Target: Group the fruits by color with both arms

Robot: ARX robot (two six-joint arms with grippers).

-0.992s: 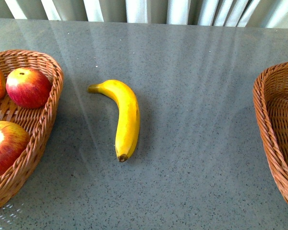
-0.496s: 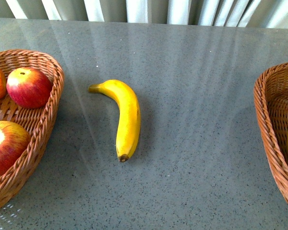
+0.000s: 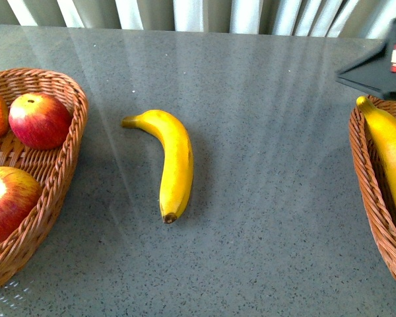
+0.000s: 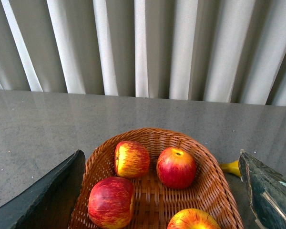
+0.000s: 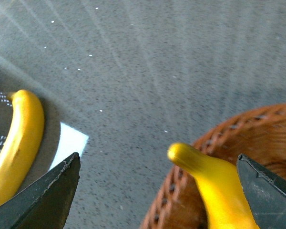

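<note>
With bananas lying in the basket (image 3: 366,178) at the frame's right edge, the right gripper (image 5: 157,191), jaws spread and empty, should clear the rim before reaching for the centre banana (image 3: 172,163).

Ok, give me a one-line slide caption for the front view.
One banana left on the table between the apple basket and the banana basket.

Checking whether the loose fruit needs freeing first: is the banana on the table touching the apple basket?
Apart. The front view shows bare table between the banana and the apple basket.
</note>
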